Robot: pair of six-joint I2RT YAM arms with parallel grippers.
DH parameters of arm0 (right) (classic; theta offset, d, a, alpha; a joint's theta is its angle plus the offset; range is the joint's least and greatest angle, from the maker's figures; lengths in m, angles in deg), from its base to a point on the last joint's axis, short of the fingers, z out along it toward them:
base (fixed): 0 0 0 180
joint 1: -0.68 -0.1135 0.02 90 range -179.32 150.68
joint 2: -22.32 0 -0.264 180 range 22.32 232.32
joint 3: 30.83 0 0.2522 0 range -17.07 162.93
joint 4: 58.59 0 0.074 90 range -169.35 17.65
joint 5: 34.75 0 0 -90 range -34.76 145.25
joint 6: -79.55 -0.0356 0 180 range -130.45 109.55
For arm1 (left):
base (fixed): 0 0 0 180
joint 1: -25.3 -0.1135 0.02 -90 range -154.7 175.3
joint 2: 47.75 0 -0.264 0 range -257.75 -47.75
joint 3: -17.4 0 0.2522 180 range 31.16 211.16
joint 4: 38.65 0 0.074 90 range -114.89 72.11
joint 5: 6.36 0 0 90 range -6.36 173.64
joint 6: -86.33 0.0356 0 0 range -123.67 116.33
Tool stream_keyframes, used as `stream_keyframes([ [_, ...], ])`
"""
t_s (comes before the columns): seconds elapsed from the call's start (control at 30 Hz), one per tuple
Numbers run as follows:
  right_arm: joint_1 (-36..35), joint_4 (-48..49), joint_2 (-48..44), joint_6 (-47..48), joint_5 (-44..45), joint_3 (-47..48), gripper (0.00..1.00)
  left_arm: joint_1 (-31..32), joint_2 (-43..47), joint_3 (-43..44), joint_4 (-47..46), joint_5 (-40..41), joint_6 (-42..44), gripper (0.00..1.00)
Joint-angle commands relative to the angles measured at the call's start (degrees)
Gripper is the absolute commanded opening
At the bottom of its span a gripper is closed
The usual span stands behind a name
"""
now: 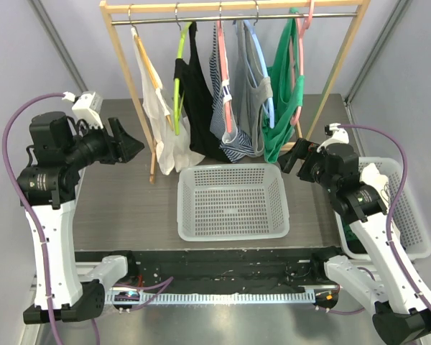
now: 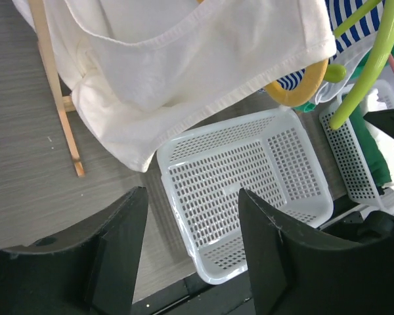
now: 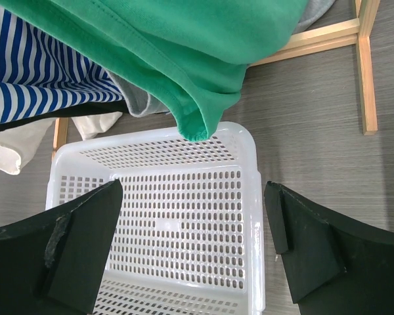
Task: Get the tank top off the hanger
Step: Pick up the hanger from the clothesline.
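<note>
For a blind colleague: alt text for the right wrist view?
A green tank top hangs near a white slotted basket on a grey table, framed by the open right hand. A striped top and the wooden rack's leg show behind.

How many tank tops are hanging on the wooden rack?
5. Left to right: white top, black top, striped top, grey top, green top. They overlap, so another might be hidden.
</note>
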Motion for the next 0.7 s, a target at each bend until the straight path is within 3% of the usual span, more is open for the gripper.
stream_keyframes([
  [0.0,-0.3,2.9,0.4,1.1,-0.1,0.7,1.00,-0.1,0.7,1.4,-1.1,1.1,-0.3,0.63],
  [0.1,-0.3,3.0,0.5,1.1,0.1,0.8,1.00,0.1,-0.3,1.6,-2.6,-1.9,0.8,0.58],
  [0.13,-0.4,3.1,0.4,1.1,0.1,0.8,1.00,0.3,-0.6,2.2,-3.3,-0.8,0.3,0.44],
  [0.2,-0.2,3.3,0.2,1.1,0.1,0.6,1.00,0.1,-1.6,5.4,-5.0,2.4,-1.0,0.33],
  [0.23,-0.3,3.4,0.0,0.9,0.2,0.5,1.00,0.3,-2.5,6.5,-5.4,3.0,-1.7,0.36],
  [0.33,-0.3,3.4,0.0,0.8,0.1,0.2,1.00,0.5,-4.6,10.3,-6.7,2.0,-2.2,0.66],
  [0.4,-0.3,3.2,-0.2,0.6,0.3,0.2,1.00,0.5,-5.0,10.3,-7.5,1.2,-2.6,0.67],
  [0.5,-0.3,3.1,-0.3,0.6,0.9,0.1,1.00,0.7,-5.8,10.6,-9.9,-0.6,-2.5,0.97],
  [0.6,-0.3,3.1,0.5,0.7,0.6,0.7,1.00,2.1,-10.1,16.1,-13.4,-1.3,-4.0,0.97],
  [0.67,-0.2,2.9,0.7,0.3,0.5,0.8,1.00,4.1,-15.2,23.9,-13.3,3.2,-5.0,0.93],
])
